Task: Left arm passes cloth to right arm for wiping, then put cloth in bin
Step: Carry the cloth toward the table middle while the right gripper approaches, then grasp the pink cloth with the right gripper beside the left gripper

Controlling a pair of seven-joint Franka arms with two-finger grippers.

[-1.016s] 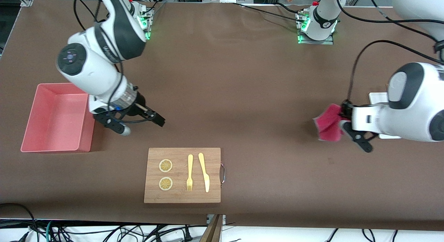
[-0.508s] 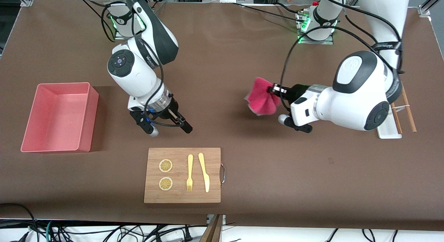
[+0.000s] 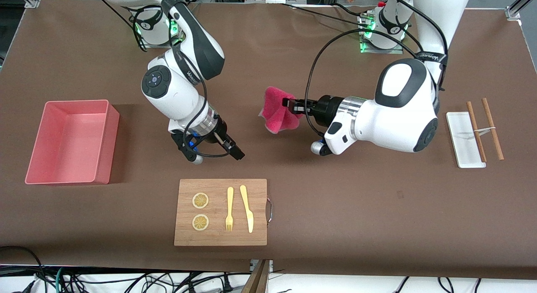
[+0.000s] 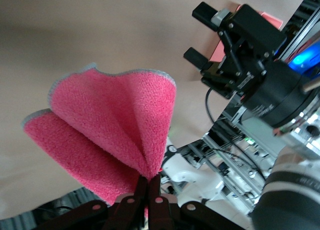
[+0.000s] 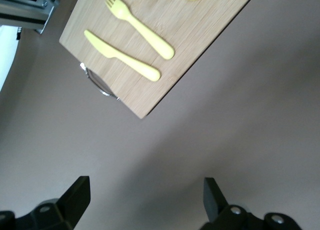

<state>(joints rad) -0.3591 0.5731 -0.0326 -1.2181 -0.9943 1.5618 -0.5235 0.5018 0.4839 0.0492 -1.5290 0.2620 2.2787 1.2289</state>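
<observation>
Pinching the cloth (image 3: 277, 109) by one corner, the left gripper (image 3: 288, 104) holds it up over bare table mid-way between the arms; it fans out loose. Right gripper (image 3: 217, 152), jaws spread wide and empty, hovers over the table just above the board (image 3: 221, 238). Bin (image 3: 35, 148) sits at the right arm's end.

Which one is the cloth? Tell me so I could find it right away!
Find the wooden board near the front camera, then look higher up at the two white arms over the brown table. The left gripper is shut on the cloth, holding it up above the table. It is the only fuzzy, floppy magenta-red thing; the pink bin is hard plastic.
</observation>
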